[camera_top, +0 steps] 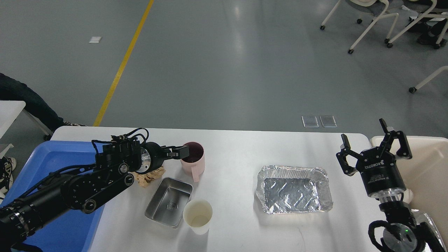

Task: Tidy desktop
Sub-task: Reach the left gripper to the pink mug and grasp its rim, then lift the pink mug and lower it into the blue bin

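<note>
The white desktop (245, 147) fills the lower part of the head view. On it stand a pink mug (193, 158), a crumpled brown paper (151, 176), a small steel tray (169, 201), a white paper cup (198, 216) and a foil tray (294, 189). My left gripper (180, 152) reaches in from the left and sits at the mug's left rim. Its fingers overlap, so I cannot tell if they grip the rim. My right gripper (364, 131) is open and empty, raised above the desktop's right end, right of the foil tray.
A blue plastic tray (52, 157) lies at the desktop's left end, under my left arm. A beige bin (427, 168) stands off the right end, behind my right gripper. Grey floor with a yellow line and chairs lies beyond the far edge.
</note>
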### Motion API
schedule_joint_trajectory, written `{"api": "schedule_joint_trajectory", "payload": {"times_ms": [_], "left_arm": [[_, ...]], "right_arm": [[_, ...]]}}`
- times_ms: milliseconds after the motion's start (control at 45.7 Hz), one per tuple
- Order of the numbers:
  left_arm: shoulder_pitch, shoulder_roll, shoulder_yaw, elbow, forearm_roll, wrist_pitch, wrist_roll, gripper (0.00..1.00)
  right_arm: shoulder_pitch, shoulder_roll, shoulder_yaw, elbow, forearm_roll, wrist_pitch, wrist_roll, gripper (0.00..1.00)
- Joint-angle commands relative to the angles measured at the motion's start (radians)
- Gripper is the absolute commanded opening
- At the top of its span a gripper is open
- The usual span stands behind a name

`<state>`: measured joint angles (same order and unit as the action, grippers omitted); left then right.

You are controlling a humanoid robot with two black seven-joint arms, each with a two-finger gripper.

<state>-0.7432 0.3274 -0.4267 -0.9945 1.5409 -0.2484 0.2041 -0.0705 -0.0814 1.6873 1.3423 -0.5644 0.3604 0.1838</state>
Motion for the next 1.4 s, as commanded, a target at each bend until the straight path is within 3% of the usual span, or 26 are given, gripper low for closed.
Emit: {"api": "schedule_joint_trajectory", "payload": {"times_ms": [0, 66, 197, 678, 985, 1378], "left_arm": [[-0.001, -0.004, 0.023, 0.024, 0.002, 0.008, 0.001, 0.84], [-0.002, -0.004, 0.039, 0.028, 0.002, 0.008, 0.006, 0.8], [-0.001, -0.007, 0.054, 0.048, -0.004, 0.006, 0.011, 0.49], [-0.016, -0.085, 0.048, 0.162, -0.044, 0.006, -0.023, 0.01], [-0.114, -0.067, 0.042, 0.14, -0.149, -0.015, -0.02, 0.0], [-0.396, 0.163, 0.032, 0.071, -0.255, -0.204, -0.014, 0.0]], "right_arm": [[-0.005, -0.011, 0.002, 0.0, 0.0, 0.002, 0.002, 1.0], [-0.006, -0.015, 0.002, 0.0, 0.0, 0.002, 0.008, 1.0], [-0.008, -0.015, 0.002, 0.001, 0.0, 0.005, 0.02, 1.0], [-0.012, -0.017, 0.009, 0.0, 0.0, 0.006, 0.028, 1.0], [-0.012, -0.015, 0.009, 0.001, 0.0, 0.006, 0.028, 1.0], [-0.014, -0.014, 0.009, 0.001, 0.001, 0.006, 0.028, 1.0]]}}
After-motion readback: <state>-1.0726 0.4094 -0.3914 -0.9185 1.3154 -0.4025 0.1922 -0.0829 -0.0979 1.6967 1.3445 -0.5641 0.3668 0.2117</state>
